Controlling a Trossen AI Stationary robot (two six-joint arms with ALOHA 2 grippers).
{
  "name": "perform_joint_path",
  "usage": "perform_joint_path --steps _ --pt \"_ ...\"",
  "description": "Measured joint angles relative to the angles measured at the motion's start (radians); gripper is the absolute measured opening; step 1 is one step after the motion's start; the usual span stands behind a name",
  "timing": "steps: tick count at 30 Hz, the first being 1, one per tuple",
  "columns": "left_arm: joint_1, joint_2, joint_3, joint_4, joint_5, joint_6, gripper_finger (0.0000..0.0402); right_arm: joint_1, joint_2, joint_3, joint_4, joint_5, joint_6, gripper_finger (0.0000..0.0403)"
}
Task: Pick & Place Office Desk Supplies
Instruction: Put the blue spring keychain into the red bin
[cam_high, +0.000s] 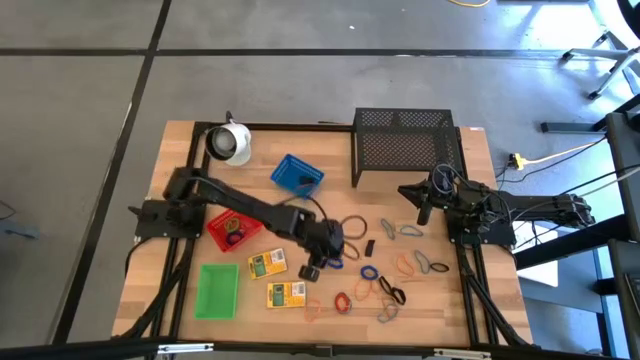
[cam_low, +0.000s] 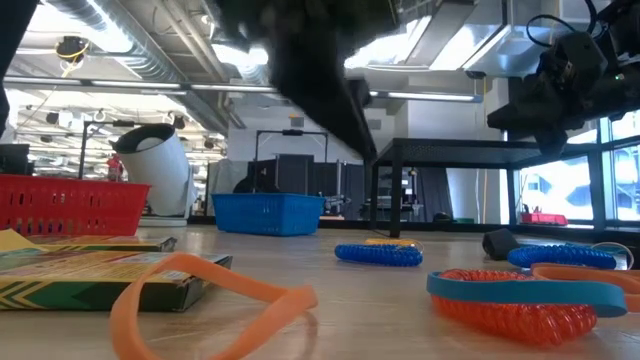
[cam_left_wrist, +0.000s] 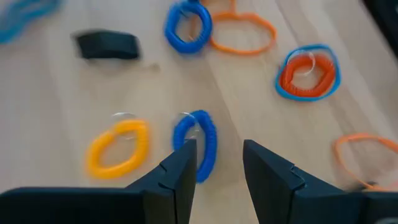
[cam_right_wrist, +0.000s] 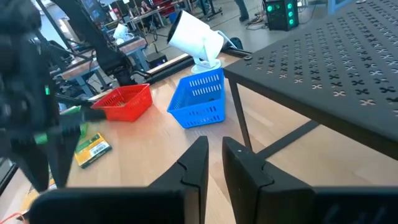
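Now the left gripper (cam_left_wrist: 217, 165) hovers with fingers spread just above a blue coiled loop (cam_left_wrist: 200, 142) on the table, beside a yellow loop (cam_left_wrist: 118, 146); right gripper (cam_right_wrist: 214, 163) waits near the mesh rack (cam_high: 405, 145), fingers nearly together, holding nothing

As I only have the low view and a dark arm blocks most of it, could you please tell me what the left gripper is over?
Observer: The left gripper is open over a blue coil loop, not gripping it.
Operator: What lies next to that loop?
Observer: A yellow coil loop, lying apart from it.
Operator: And the right arm?
Observer: The right gripper waits beside the black mesh rack.
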Motion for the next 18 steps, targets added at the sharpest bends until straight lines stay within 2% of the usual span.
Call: perform_joint_path --steps 7,14,18 --pt "-0.032 0.125 -0.002 0.087 -0.143 0.078 0.0120 0.000 0.000 0.000 -0.004 -0.003 0.000 0.0050" --pt "-0.033 0.156 0.001 0.093 -0.063 0.046 0.0113 0.000 0.000 0.000 -0.008 -0.003 0.000 0.0050" --pt "-0.027 0.159 0.001 0.092 -0.065 0.036 0.0111 0.000 0.000 0.000 -0.015 -0.002 0.000 0.0050"
